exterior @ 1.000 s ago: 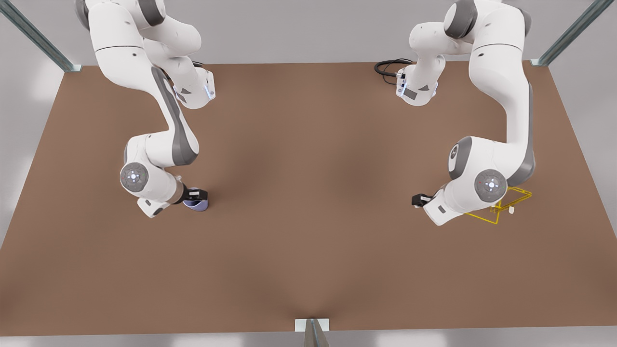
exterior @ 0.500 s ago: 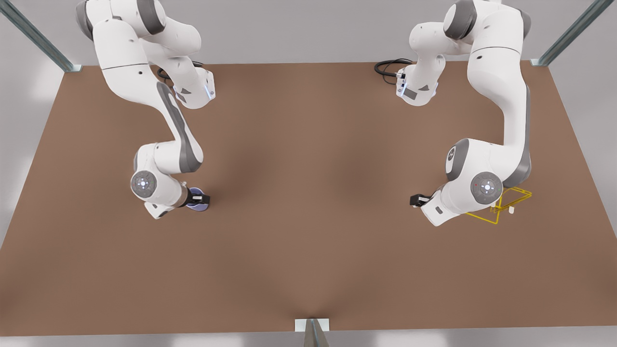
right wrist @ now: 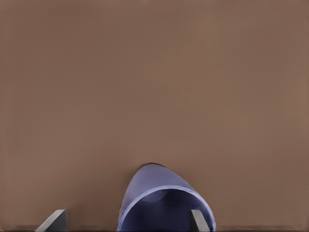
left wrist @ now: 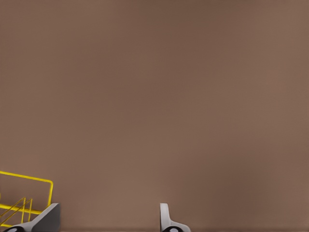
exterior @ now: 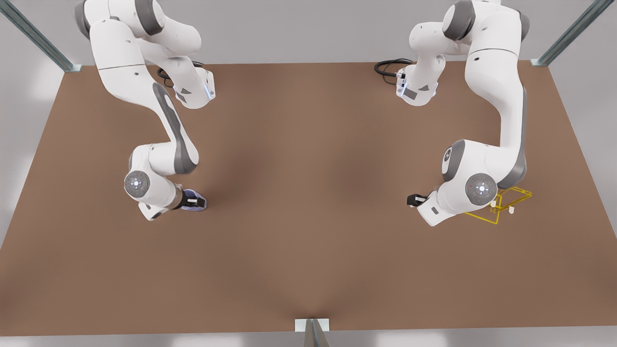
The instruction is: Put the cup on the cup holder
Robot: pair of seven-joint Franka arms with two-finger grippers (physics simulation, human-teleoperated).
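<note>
No text, label, brand, number or sign can be read on anything in these pictures, arms and table included.

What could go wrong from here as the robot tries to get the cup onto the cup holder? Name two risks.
1. The cup sits off-centre between the open jaws of the right gripper, close to one of them; shutting could push or tip it rather than grip it.
2. The cup holder lies across the table, partly under the arm of the left gripper, which waits open. Bringing the cup there risks a collision.
</note>
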